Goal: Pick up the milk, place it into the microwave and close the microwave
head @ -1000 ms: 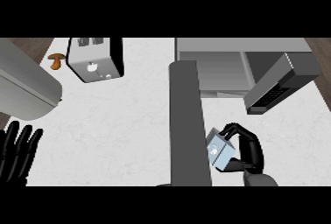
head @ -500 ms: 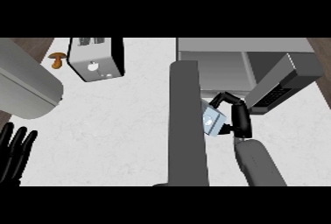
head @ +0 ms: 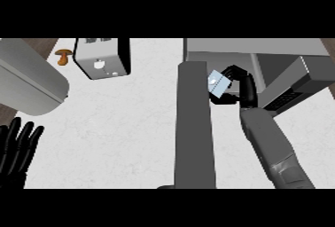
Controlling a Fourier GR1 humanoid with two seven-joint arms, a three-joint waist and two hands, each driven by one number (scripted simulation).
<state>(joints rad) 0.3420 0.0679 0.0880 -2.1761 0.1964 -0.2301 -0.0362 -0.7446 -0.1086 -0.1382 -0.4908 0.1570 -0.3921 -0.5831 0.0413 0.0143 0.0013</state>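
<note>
Right black hand (head: 241,86) curled round the small pale-blue milk carton (head: 218,83), thumb under it and fingers over its top, carton tilted and held off the white speckled counter (head: 124,133). Carton and hand just in front of the open mouth of the grey box-shaped microwave (head: 262,53), which sits at the counter's far right corner; whether the carton is already past the opening or only at its threshold cannot be told. Long dark-grey microwave door (head: 193,128) swung wide open, seen edge-on as a tall slab running from the oven toward the counter's near edge, immediately left of the carton. Grey right forearm (head: 271,146) stretched up from the near edge along the door's right side. Left black hand (head: 16,153) open, fingers straight and spread, upright at the counter's near left edge, holding nothing. Silver two-slot toaster (head: 101,57) at the far edge, left of centre, with a small brown mushroom (head: 63,56) just beside it on its left. Large rounded grey object (head: 29,84) at the far left corner, cut off by the view's edge, identity unclear.
</note>
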